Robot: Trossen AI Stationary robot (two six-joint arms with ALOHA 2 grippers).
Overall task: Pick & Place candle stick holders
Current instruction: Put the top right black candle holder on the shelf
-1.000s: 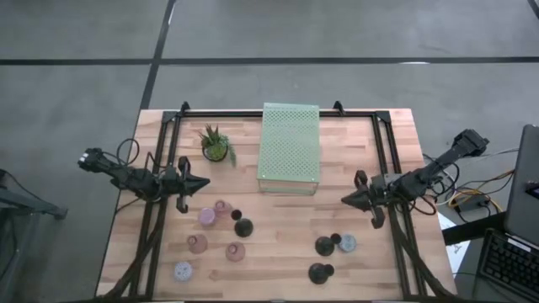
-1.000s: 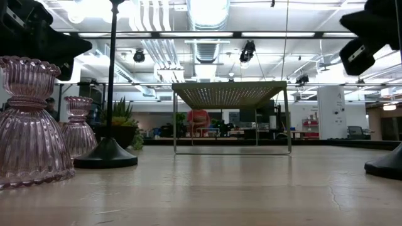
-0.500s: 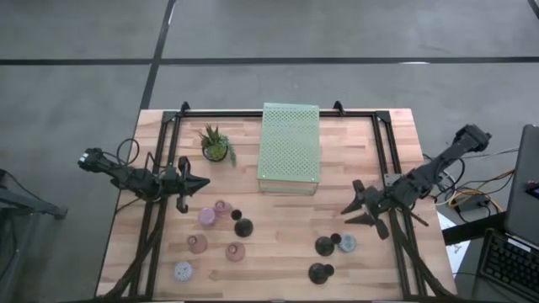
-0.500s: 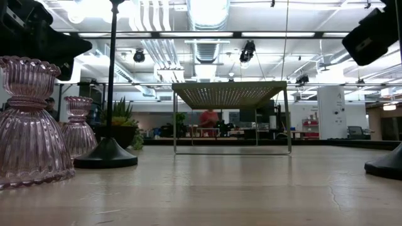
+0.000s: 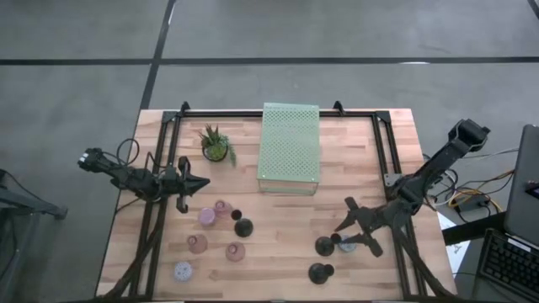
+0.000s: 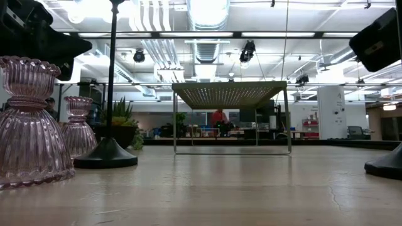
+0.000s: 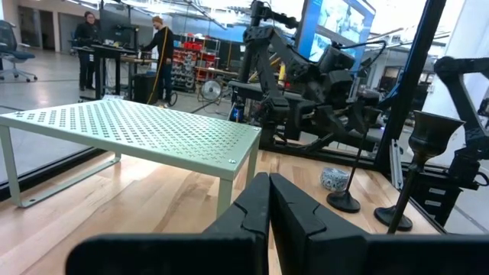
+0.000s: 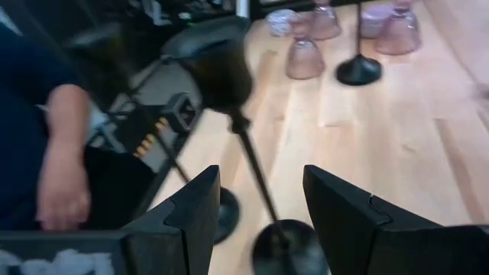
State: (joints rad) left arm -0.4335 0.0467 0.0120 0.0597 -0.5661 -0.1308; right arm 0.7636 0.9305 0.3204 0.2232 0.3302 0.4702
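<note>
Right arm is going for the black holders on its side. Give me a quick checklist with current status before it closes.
1. Right gripper open: ok, fingers spread apart.
2. Target lined up: ok, the stem of a black candle holder stands in the gap between the fingers.
3. Nothing held yet: ok, fingers show no contact with the stem.
4. Neighbours clear: not ok, a second black holder and a pale holder stand close by.
5. Left gripper parked: ok, shut and empty, above the left group of holders.
6. Person nearby: not ok, an arm shows just off the table edge in the right wrist view.
</note>
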